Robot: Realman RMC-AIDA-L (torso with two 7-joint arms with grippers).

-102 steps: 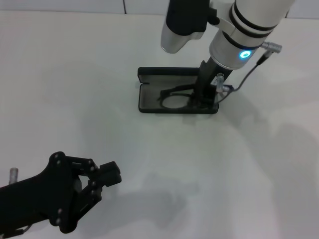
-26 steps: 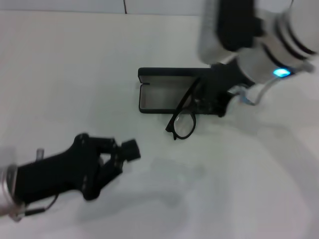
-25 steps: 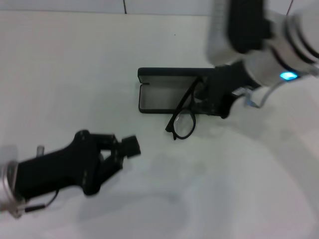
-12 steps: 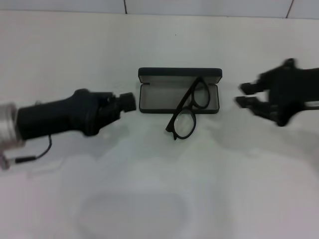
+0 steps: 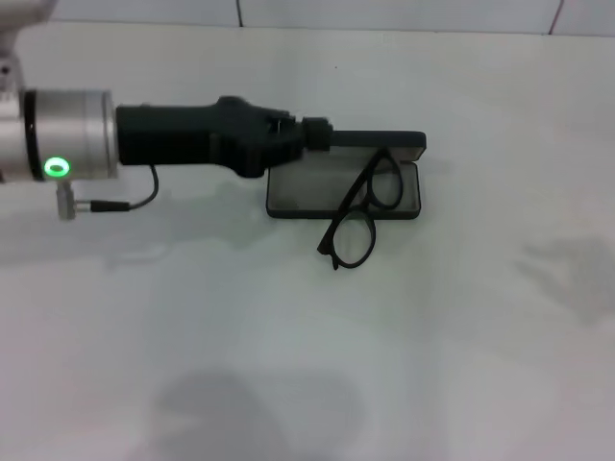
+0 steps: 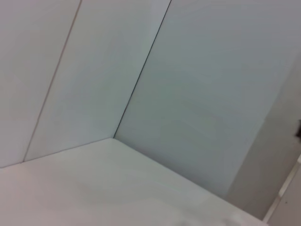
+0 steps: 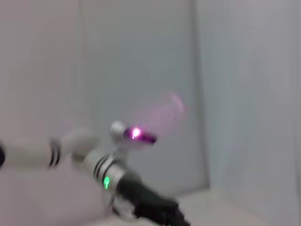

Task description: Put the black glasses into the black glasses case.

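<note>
The black glasses case lies open at the table's middle, grey lining up, with its lid standing along the far side. The black glasses lie slanted across its near rim: one lens rests inside the case at its right end, the other rests on the table in front. My left gripper reaches in level from the left and hangs over the case's far left corner, apart from the glasses. My right gripper is out of the head view. The left wrist view holds only walls and a strip of the table.
White table spreads around the case, with white walls behind it. The right wrist view looks across at my left arm, with its green light, against the wall.
My right arm has let go of the glasses and pulled away to the right, out of the head view. My left arm has swung across from the near left to the case's far left corner.
</note>
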